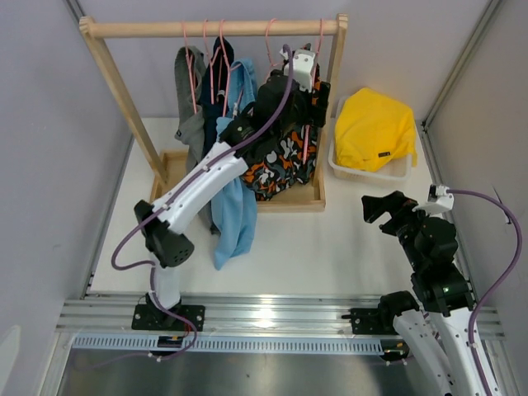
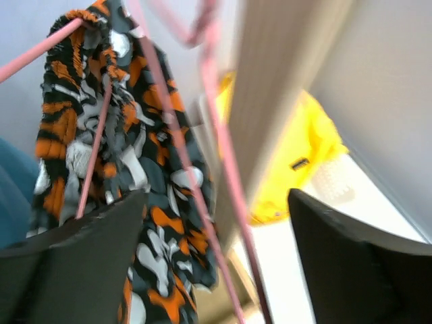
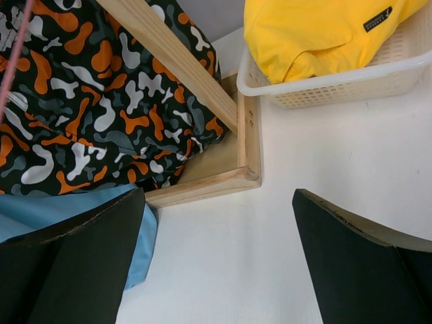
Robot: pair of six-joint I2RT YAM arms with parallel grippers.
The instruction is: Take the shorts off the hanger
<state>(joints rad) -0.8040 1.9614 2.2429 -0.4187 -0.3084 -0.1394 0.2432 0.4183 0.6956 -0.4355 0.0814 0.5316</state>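
The shorts (image 1: 280, 161) are black with orange and grey camouflage and hang on a pink hanger (image 1: 307, 136) at the right end of the wooden rack (image 1: 214, 28). My left gripper (image 1: 299, 92) is raised beside the top of the shorts, open and holding nothing. In the left wrist view the shorts (image 2: 115, 155) and the hanger's pink wires (image 2: 223, 175) pass between my open jaws. My right gripper (image 1: 381, 206) is open and empty above the table, to the right of the rack. In its view the shorts (image 3: 101, 101) hang at upper left.
A white basket (image 1: 404, 171) holding a yellow garment (image 1: 375, 128) stands at back right. A light blue garment (image 1: 233, 206) and grey and dark ones hang left of the shorts. The rack's wooden base tray (image 1: 290, 200) sits on the table, its corner (image 3: 246, 172) near my right gripper.
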